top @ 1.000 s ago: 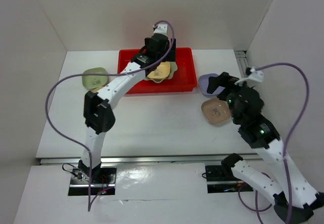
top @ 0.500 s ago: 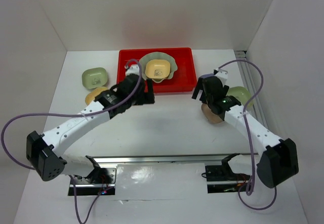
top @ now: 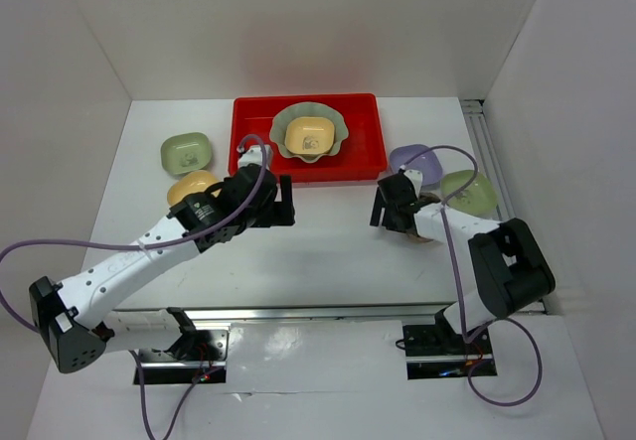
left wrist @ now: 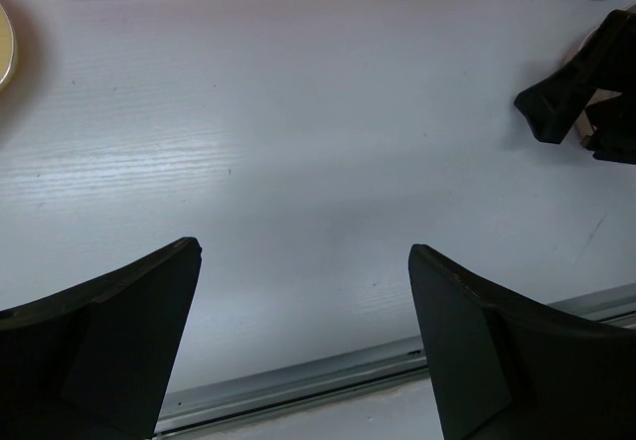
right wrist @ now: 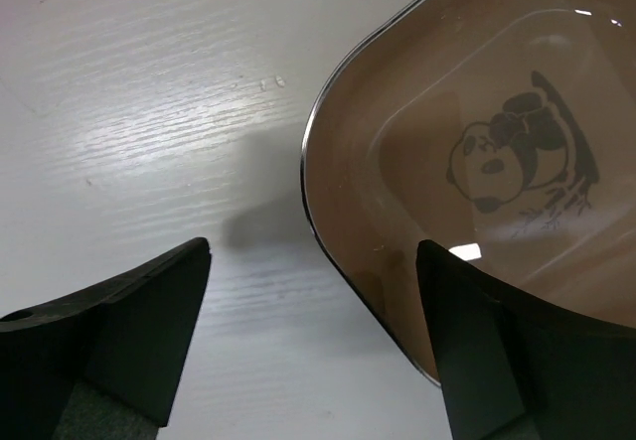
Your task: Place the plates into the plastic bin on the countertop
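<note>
On the countertop (top: 328,251), a green dish (top: 186,152) and a yellow dish (top: 189,187) are lying at far left. The left gripper (top: 282,202) is hanging over bare surface, fingers spread wide and holding nothing. The red bin (top: 363,157) is holding the large scalloped dish (top: 340,134), with a second yellow dish (top: 309,136) sitting inside it. The right gripper (right wrist: 313,249) is straddling the rim of the brownish pink dish (right wrist: 477,112), fingers apart. A lavender dish (top: 415,162) and a second green dish (top: 469,192) are lying at far right.

Red bin (top: 363,152) holds 2 nested plates (top: 309,136) — 5 more on countertop (top: 318,246).
</note>
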You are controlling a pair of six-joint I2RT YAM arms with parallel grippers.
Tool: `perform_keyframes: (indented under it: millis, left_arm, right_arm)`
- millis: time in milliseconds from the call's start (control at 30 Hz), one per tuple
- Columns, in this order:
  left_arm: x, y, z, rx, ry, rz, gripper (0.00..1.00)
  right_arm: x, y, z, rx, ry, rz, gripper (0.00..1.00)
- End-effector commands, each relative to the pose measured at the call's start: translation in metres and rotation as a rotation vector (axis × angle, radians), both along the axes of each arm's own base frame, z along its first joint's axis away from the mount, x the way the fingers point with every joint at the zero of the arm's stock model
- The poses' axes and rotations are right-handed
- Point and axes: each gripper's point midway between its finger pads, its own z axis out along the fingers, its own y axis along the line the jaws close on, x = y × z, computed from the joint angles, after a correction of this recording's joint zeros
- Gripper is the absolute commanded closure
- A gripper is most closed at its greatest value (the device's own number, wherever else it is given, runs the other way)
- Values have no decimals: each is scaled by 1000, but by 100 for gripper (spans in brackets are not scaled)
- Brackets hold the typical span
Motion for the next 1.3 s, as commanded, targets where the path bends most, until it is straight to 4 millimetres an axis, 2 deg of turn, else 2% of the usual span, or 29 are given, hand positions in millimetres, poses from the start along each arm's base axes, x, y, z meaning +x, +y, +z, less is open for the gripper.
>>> perform_keyframes:
  millis: [0,100,233,300,367,467,633,667,700,733,800,900,967,1033,1067,1133,1167,1200,1267]
  left_arm:
    - [3,0,16,-24,-37,17,1]
    - [4,-1,13,-17,-30,17,1]
    - [6,0,14,3,-39,11,1]
    - [7,7,15,32,-45,36,1]
    - [10,11,20,42,-61,56,1]
    - [10,11,23,35,-67,56,1]
    - [10,12,26,28,-74,57,1]
    - [10,12,26,35,-75,51,1]
    - [10,12,26,35,-76,51,1]
    - [9,13,29,29,-82,51,1]
    - [9,13,29,28,-82,51,1]
    - [6,15,30,30,-81,51,1]
    - [6,15,30,30,-81,51,1]
    - [6,16,32,23,-87,51,1]
    - [6,16,32,23,-87,51,1]
    - [6,16,32,23,-87,51,1]
    - [4,17,31,30,-81,51,1]
    - [4,17,31,30,-81,51,1]
    - [4,17,31,30,-81,51,1]
  right_arm:
    - [14,-7,-2,-20,-58,-43,12]
    - [10,-8,-11,-20,-47,-50,23]
    - [2,-7,-13,9,-51,-44,28]
    - [4,-6,-6,21,-77,-44,32]
    - [-4,-8,-14,19,-53,-39,36]
    - [-7,-9,-15,18,-52,-38,59]
    - [-14,-9,-23,10,-32,-29,68]
    - [-19,-6,-27,13,-19,-14,85]
    - [-20,-3,-27,19,-20,-11,94]
    - [-23,5,-25,28,-19,15,94]
    - [-28,14,-17,51,-28,32,100]
    - [-39,33,-6,79,-45,98,100]
    - [-46,46,12,114,-75,125,100]
    - [-46,59,43,168,-136,156,100]
    - [-52,61,51,167,-131,174,100]
    - [-52,78,94,221,-212,208,100]
    - [-57,81,105,218,-221,227,100]
    - [-54,89,131,252,-267,240,100]
    - [-54,96,162,296,-323,259,100]
